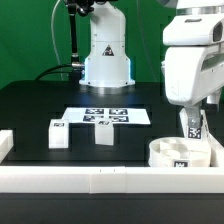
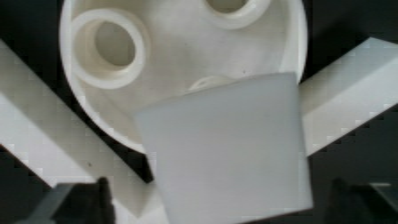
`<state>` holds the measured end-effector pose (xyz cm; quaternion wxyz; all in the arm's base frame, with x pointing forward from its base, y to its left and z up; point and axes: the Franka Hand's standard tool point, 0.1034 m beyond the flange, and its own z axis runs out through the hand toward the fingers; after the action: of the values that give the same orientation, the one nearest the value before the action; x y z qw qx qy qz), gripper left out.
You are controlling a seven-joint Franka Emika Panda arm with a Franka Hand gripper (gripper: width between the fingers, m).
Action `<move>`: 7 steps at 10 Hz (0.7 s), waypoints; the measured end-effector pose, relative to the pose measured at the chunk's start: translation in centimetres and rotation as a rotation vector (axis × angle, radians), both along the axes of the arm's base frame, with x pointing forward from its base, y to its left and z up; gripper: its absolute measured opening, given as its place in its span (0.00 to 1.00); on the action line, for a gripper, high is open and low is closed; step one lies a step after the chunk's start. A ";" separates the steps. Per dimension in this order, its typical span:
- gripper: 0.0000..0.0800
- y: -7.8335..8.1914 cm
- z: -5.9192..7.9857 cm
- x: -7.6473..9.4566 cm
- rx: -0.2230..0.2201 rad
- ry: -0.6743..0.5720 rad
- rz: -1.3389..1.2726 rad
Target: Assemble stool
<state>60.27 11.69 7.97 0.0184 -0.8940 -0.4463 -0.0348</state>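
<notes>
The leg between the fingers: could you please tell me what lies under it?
The seat lies under the leg: two holes show, a third is half covered, the rest is hidden.

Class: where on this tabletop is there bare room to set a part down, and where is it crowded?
Free: the black table to the exterior view's left of the marker board; the gap between the middle leg and the seat. Crowded: the seat's corner, with a third leg and jaws above.

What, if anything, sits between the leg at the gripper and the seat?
Nothing visible. The leg is between the fingers of the gripper, right over the seat; it half covers one of the seat's holes in the wrist view. The other two legs stand away at the exterior view's left.
</notes>
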 end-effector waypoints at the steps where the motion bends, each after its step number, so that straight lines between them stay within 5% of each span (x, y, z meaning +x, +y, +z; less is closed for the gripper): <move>1: 0.53 -0.1 -0.1 0.0 0.000 0.001 -0.001; 2: 0.53 -0.1 0.0 0.0 0.000 0.000 -0.003; 3: 0.43 -0.1 0.0 0.0 0.000 0.000 -0.003; 7: 0.43 -0.1 0.0 0.0 0.006 0.006 -0.091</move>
<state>60.30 11.57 7.95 0.0208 -0.9133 -0.4052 -0.0342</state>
